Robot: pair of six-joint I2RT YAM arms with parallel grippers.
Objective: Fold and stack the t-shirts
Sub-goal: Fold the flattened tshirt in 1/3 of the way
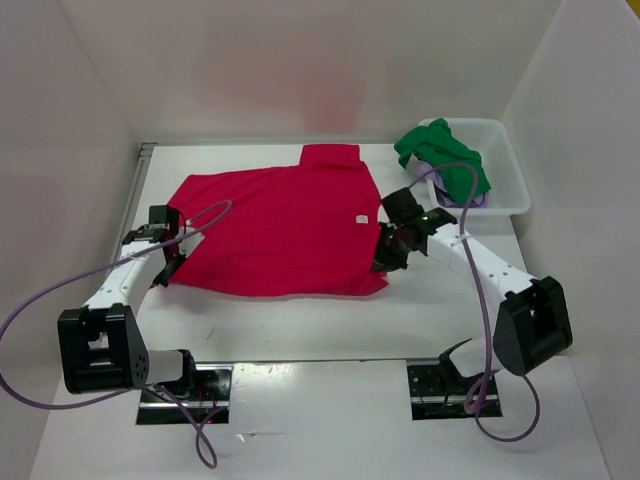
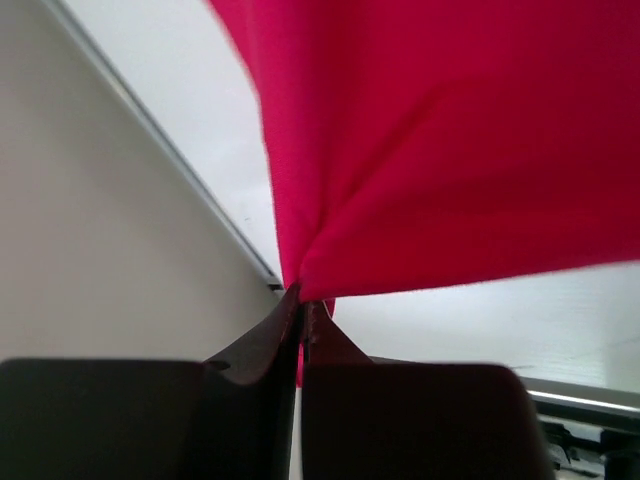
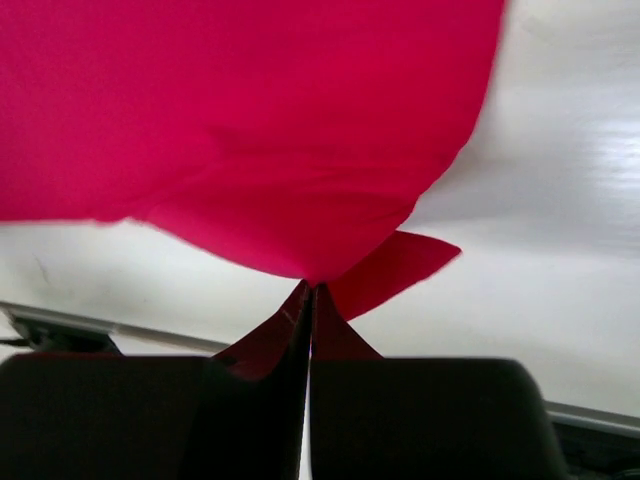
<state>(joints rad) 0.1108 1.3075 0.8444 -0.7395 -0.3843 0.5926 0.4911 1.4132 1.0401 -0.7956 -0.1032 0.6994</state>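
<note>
The red t-shirt [image 1: 280, 230] lies spread across the middle of the table. My left gripper [image 1: 168, 258] is shut on its left edge; the left wrist view shows the red cloth [image 2: 450, 150] pinched between the closed fingers. My right gripper [image 1: 385, 255] is shut on the shirt's right edge; the right wrist view shows red cloth [image 3: 250, 130] lifted off the table from the closed fingertips. The green t-shirt [image 1: 440, 158] is heaped in the basket, and a little of the lavender t-shirt [image 1: 478, 200] shows under it.
The white plastic basket [image 1: 505, 170] stands at the back right of the table. White walls enclose the table on three sides, and a metal rail [image 1: 135, 190] runs along the left edge. Purple cables trail from both arms.
</note>
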